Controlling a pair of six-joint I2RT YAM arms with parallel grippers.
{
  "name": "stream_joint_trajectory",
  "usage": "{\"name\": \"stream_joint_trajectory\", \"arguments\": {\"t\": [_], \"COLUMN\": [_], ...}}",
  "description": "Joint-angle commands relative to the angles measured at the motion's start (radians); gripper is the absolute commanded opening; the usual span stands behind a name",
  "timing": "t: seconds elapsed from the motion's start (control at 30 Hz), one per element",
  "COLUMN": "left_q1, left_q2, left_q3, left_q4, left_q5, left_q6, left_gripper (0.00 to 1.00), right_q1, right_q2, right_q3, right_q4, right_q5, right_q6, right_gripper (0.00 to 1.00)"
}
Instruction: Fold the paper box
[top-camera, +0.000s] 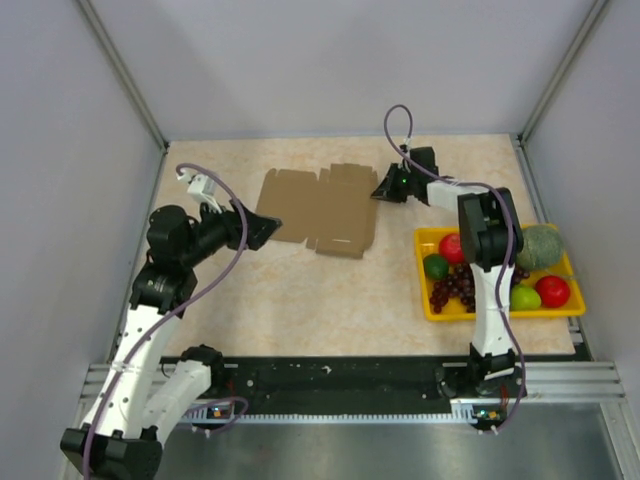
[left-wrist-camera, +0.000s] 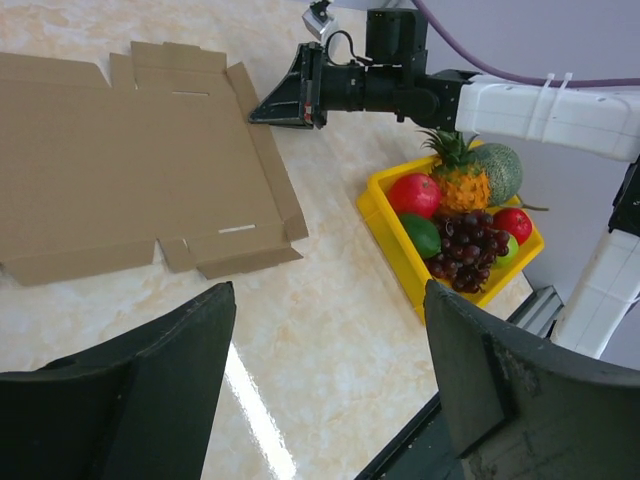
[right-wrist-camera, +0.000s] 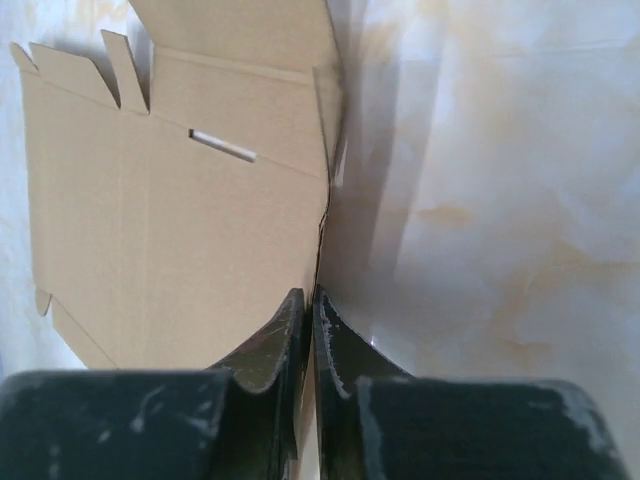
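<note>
The paper box (top-camera: 320, 205) is a flat brown die-cut cardboard sheet with flaps and slots, lying on the table at the back centre. My right gripper (top-camera: 383, 190) is at its right edge. In the right wrist view its jaws (right-wrist-camera: 310, 300) are pressed together on the thin right edge flap of the paper box (right-wrist-camera: 200, 230), which stands up between them. My left gripper (top-camera: 268, 228) is at the sheet's left edge, high over the table. Its fingers (left-wrist-camera: 328, 300) are spread wide with only bare table between them, and the paper box (left-wrist-camera: 130, 170) lies beyond.
A yellow tray (top-camera: 428, 300) of fruit, with grapes, apples, limes, a melon and a pineapple, stands at the right beside the right arm. It also shows in the left wrist view (left-wrist-camera: 395, 250). Grey walls close in the table on three sides.
</note>
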Motion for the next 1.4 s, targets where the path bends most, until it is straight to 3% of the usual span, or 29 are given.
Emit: {"name": "stream_joint_trajectory", "arguments": {"t": [0.0,0.2,0.43,0.57,0.73,0.83,0.9,1.07,1.17,1.27,1.3,1.37], "left_q1": [-0.055,-0.257,-0.259,-0.256,-0.255,-0.252,-0.252,-0.252,-0.252,-0.252,-0.252,-0.252], "left_q2": [0.024,0.203,0.425,0.505,0.604,0.611,0.614,0.645,0.667,0.679,0.68,0.674], "left_q3": [0.007,0.133,0.349,0.484,0.653,0.665,0.647,0.601,0.596,0.596,0.595,0.587], "left_q4": [0.048,-0.054,-0.021,-0.106,-0.254,-0.292,-0.307,-0.309,-0.305,-0.308,-0.309,-0.301], "left_q5": [0.021,-0.086,-0.034,-0.037,0.0,0.016,0.11,0.242,0.25,0.289,0.309,0.322], "left_q6": [0.028,0.202,0.216,0.291,0.439,0.556,0.649,0.696,0.697,0.696,0.697,0.699], "left_gripper": [0.77,0.72,0.82,0.89,0.86,0.84,0.83,0.82,0.79,0.61,0.49,0.35], "right_q1": [-0.006,-0.007,-0.007,-0.001,0.014,0.023,0.031,0.06,0.072,0.08,0.083,0.085], "right_q2": [-0.066,-0.237,-0.497,-0.628,-0.755,-0.823,-0.849,-0.898,-0.927,-0.944,-0.944,-0.939], "right_q3": [-0.056,-0.087,-0.236,-0.349,-0.44,-0.47,-0.481,-0.5,-0.509,-0.515,-0.517,-0.517], "right_q4": [0.174,0.08,-0.059,-0.051,-0.043,-0.052,-0.051,-0.049,-0.049,-0.048,-0.049,-0.048], "right_q5": [-0.089,-0.251,-0.457,-0.555,-0.651,-0.687,-0.707,-0.741,-0.758,-0.779,-0.776,-0.772], "right_q6": [-0.012,-0.186,-0.382,-0.389,-0.402,-0.408,-0.411,-0.414,-0.42,-0.423,-0.423,-0.422], "right_gripper": [0.0,0.0,0.0,0.0,0.0,0.0,0.0,0.0,0.0,0.0,0.0,0.0]}}
